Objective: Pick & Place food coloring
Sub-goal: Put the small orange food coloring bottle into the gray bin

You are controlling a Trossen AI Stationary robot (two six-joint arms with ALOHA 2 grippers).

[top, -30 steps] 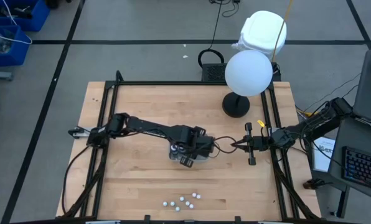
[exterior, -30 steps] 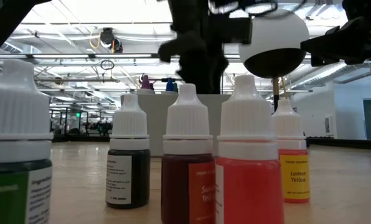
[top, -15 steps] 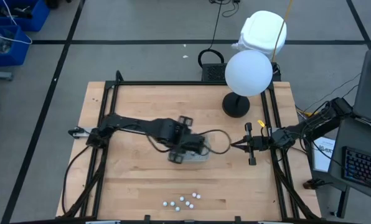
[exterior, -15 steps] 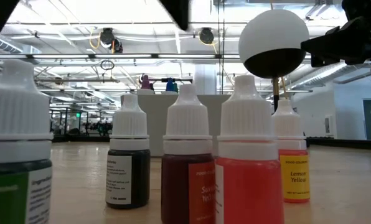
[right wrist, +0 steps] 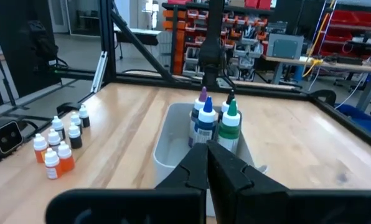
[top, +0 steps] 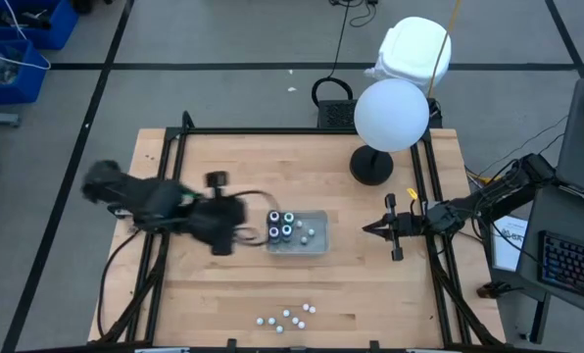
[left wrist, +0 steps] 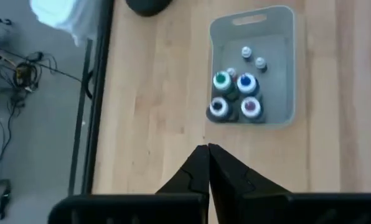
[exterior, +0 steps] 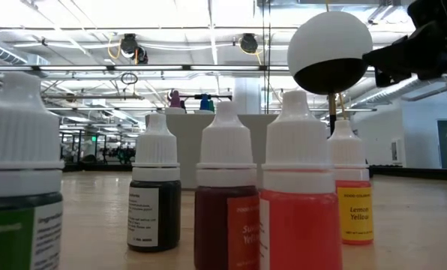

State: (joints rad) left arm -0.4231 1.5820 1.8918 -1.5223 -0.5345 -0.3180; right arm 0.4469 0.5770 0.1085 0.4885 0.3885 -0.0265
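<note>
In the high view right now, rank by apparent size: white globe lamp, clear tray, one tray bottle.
1. White globe lamp, though it stands nearer the camera, so this is unsure.
2. Clear plastic tray.
3. Green-ringed food coloring bottle.

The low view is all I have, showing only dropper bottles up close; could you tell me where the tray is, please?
Observer: The clear tray sits mid-table, farther back than the dropper bottles.
Operator: Is anything in it?
Observer: Four food coloring bottles stand clustered at one end.
Operator: And the left gripper?
Observer: The left gripper is shut, empty and apart from the tray.
</note>
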